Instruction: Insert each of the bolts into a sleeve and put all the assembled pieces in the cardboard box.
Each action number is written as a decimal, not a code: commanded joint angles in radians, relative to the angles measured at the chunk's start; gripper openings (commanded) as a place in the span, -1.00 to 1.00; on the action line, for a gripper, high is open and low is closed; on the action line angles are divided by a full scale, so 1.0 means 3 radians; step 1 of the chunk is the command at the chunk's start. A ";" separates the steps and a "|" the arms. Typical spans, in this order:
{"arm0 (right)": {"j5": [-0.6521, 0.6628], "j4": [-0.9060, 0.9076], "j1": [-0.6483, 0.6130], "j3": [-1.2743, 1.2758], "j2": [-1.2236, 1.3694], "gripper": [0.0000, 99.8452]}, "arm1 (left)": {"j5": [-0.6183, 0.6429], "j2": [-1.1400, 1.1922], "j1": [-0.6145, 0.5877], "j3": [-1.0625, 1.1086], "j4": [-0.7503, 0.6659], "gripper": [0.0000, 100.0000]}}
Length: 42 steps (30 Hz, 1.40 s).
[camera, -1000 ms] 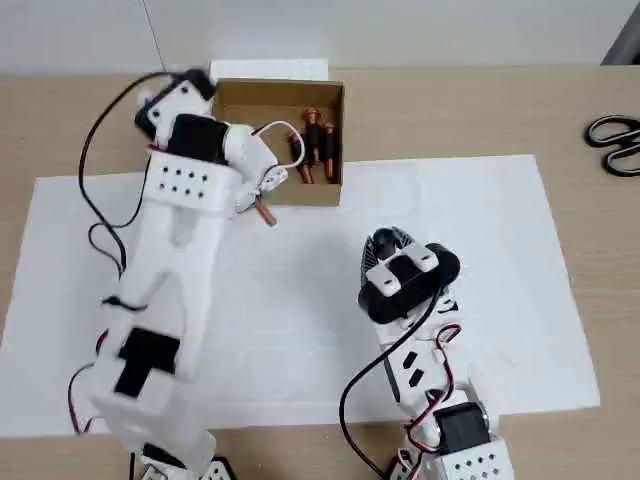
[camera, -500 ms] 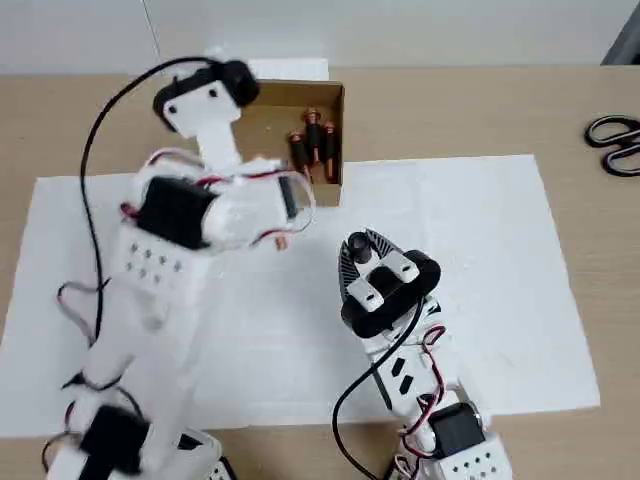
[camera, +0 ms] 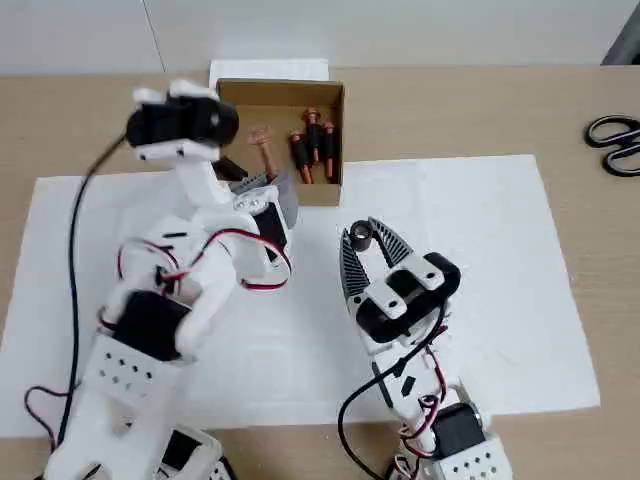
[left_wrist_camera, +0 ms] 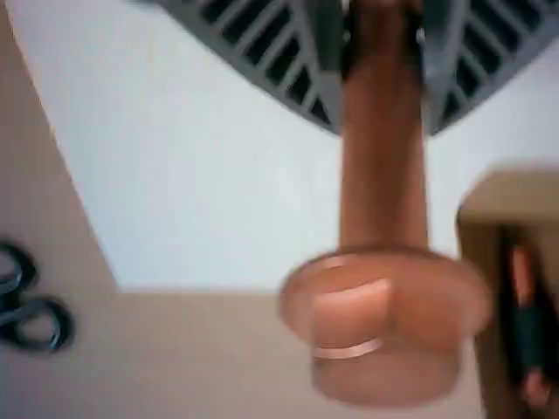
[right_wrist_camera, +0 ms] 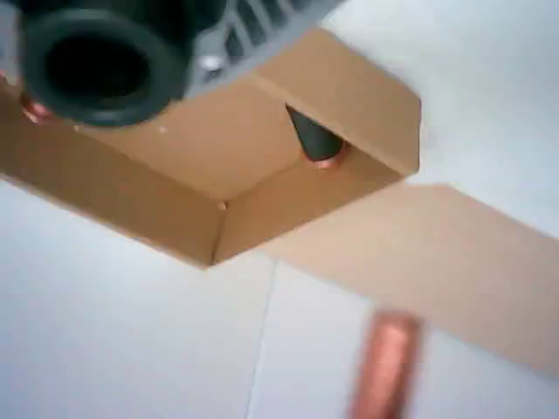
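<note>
My left gripper [camera: 259, 168] is shut on a copper bolt [camera: 262, 142], whose head end sticks out over the open cardboard box [camera: 240, 108]. In the left wrist view the bolt [left_wrist_camera: 384, 262] hangs head-down between the grey fingers [left_wrist_camera: 262, 44]. My right gripper [camera: 368, 234] is over the white paper in front of the box, shut on a black sleeve [camera: 360, 236]. The sleeve's open bore [right_wrist_camera: 100, 65] faces the camera in the right wrist view. Assembled black-and-copper pieces [camera: 313, 146] lie in the box's right side.
A white paper sheet [camera: 480, 250] covers the wooden table [camera: 470, 110]. Scissors [camera: 615, 142] lie at the far right edge. The box stands at the paper's back edge, with a white sheet [camera: 270, 70] behind it.
The left arm swung round and lifted the bolt from the paper in front of the box to over the box. The right gripper shifted slightly left with the sleeve.
</note>
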 commanded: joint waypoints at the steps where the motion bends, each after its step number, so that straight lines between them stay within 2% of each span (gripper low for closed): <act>1: -0.0077 -0.0115 -0.0013 0.0020 -0.0054 -0.99 | -0.0072 -0.0378 0.0020 0.0606 -0.1473 -0.99; 3: -0.0066 -0.0146 -0.0018 0.0020 -0.0059 -0.99 | -0.0072 -0.0491 0.0046 0.0821 -0.1908 -0.99; 6: -0.0066 -0.0263 -0.0018 0.0020 -0.0059 -0.99 | -0.0072 -0.0593 0.0220 0.0985 -0.2148 -0.99; 10: -0.0051 -0.0494 -0.0018 0.0020 -0.0049 -0.99 | -0.0128 -0.0598 0.0476 0.1020 -0.2189 -0.99; 16: 0.0225 -0.0217 -0.0018 0.0020 -0.0059 -0.99 | -0.0869 -0.0619 0.0583 0.1015 -0.2189 -0.99; 23: 0.0225 -0.0217 -0.0008 0.0020 -0.0059 -0.99 | -0.0864 -0.0624 0.0593 0.1015 -0.2189 -0.99; 26: 0.0225 -0.0212 -0.0008 0.0020 -0.0059 -0.99 | -0.0844 -0.0624 0.0690 0.1031 -0.2169 -0.99; 29: 0.0225 -0.0212 -0.0008 0.0020 -0.0059 -0.99 | -0.0650 -0.0624 0.0813 0.1015 -0.2061 -0.99; 34: 0.0225 -0.0192 -0.0008 0.0020 -0.0054 -0.99 | -0.0506 -0.0624 0.0818 0.1015 -0.1974 -0.99; 39: 0.0240 -0.0187 -0.0003 0.0020 -0.0054 -0.99 | -0.0501 -0.0624 0.0880 0.0785 -0.1345 -0.99; 42: 0.0230 -0.0187 -0.0003 0.0020 -0.0054 -0.99 | -0.0501 -0.0624 0.0890 0.0693 -0.1279 -0.99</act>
